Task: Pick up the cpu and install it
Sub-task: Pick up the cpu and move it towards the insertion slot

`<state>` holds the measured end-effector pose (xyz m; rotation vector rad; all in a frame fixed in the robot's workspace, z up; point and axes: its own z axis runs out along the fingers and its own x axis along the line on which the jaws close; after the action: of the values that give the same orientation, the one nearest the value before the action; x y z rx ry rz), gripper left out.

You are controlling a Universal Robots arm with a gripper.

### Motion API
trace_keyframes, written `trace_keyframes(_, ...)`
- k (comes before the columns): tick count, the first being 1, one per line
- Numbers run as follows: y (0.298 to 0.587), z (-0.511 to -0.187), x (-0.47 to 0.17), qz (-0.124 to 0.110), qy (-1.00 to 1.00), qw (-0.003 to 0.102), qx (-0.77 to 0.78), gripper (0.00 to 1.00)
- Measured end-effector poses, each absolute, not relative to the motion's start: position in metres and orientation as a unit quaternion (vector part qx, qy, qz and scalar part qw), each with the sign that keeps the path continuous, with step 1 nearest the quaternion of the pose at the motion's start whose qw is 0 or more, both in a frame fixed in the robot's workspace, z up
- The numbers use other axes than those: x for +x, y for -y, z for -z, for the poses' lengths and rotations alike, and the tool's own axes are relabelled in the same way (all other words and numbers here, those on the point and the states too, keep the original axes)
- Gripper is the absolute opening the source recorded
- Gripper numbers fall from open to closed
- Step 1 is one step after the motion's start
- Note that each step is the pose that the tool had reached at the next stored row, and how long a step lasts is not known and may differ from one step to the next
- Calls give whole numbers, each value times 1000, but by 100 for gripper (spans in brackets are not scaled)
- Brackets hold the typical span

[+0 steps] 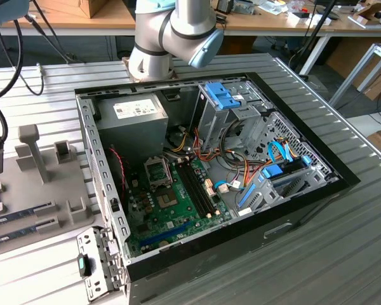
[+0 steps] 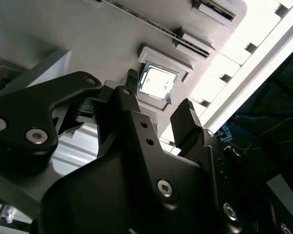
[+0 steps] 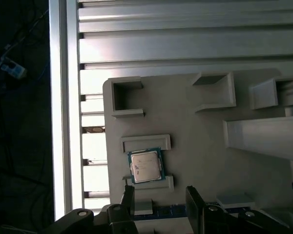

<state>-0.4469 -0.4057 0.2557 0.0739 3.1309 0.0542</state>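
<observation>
Gripper (image 3: 160,195): part open, nothing held. In both wrist views the two black fingers (image 3: 128,196) stand apart with a clear gap between them. Neither finger touches any part.

Cpu (image 3: 146,165): seated flat in its pocket on the grey holder (image 3: 200,151), metal top facing the gripper, green rim visible along its edges. It lies just ahead of the fingertips, in line with the gap between them and apart from both. Two low grey ridges of the holder bracket it, one on the side nearest the fingertips and one on the far side. The second wrist view shows the same: the cpu (image 2: 157,80) sits between the two fingers (image 2: 185,117), beyond their tips, not gripped.

Holder: rests on the slatted metal table (image 3: 185,44). Some other raised blocks and empty pockets on it stand farther from the gripper than the cpu.

Exterior view: the arm (image 1: 178,28) reaches toward the exterior view's left, over the holder (image 1: 44,184). The open case (image 1: 305,190) lies well apart from that spot, with the motherboard (image 1: 171,213) and its socket (image 1: 159,171) inside.
</observation>
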Motion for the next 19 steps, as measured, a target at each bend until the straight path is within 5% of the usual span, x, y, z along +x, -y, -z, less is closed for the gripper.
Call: trace_keyframes(19,406,-246,-447,-17,-1000,5,18,54)
